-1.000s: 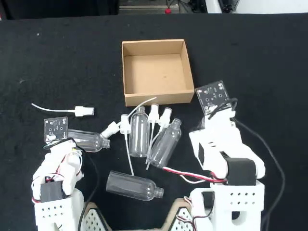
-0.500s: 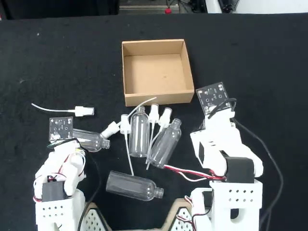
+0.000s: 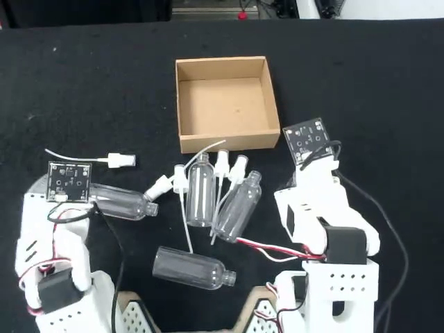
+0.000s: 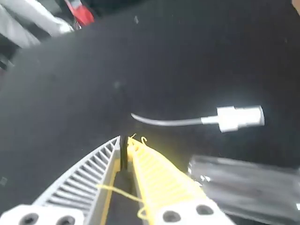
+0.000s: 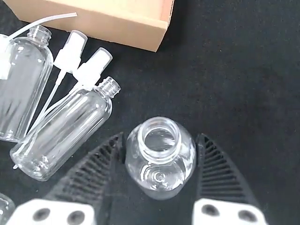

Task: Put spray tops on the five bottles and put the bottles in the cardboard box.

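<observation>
Clear bottle [image 5: 160, 161] stands neck-up near the box [image 5: 117, 28], clamped in the right tool [image 5: 160, 140]; left tool [image 4: 125, 146], tips together, should open, grip the lone top [image 4: 239, 118], and feed its tube straight down the neck.

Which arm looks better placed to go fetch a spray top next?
Left, probably. The left gripper is shut and empty, with the lone spray top lying close ahead of it. The right gripper is clamped on an uncapped bottle.
</observation>
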Tool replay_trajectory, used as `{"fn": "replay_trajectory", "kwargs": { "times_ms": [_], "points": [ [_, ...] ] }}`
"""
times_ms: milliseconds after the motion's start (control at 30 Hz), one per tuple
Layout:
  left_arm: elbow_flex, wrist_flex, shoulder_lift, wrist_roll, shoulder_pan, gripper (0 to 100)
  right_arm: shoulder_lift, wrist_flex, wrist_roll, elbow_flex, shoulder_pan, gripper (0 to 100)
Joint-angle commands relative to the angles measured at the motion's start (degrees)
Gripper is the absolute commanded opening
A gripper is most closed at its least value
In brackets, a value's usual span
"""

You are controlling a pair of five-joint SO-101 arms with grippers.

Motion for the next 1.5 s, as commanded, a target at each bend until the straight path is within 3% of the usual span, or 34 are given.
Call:
{"fn": "replay_trajectory", "kwargs": {
  "times_ms": [0,167,333,600,900,1133,1300,1467],
  "points": [
    [-8.22,-1.85,0.09,-1.58,-0.75,7,-1.36,-1.93,0.0,-0.22,0.44,17.2],
    [-13.41,-1.58,9.58,-1.85,-1.1,23,-1.36,-1.93,-0.09,-0.22,0.44,17.1],
    [-22.2,-1.49,30.51,-8.44,-1.19,22,-1.45,-1.85,-0.18,0.22,0.44,17.0],
    [-44.0,3.25,63.65,-10.29,1.27,22,-1.45,-5.19,-3.78,3.82,0.44,17.0],
    [-71.52,18.99,94.77,-31.12,8.31,22,-1.45,-6.86,-4.57,5.14,0.44,17.0],
    [-84.35,21.71,111.38,-36.66,12.53,23,-1.45,-6.86,-4.57,5.14,0.44,17.0],
    [-87.69,21.71,118.77,-39.3,13.05,35,-1.45,-6.86,-4.57,5.14,0.44,17.0],
    [-89.45,21.36,122.9,-43.78,13.05,33,-1.45,-6.86,-4.57,5.14,0.44,17.0]
  ]
}}
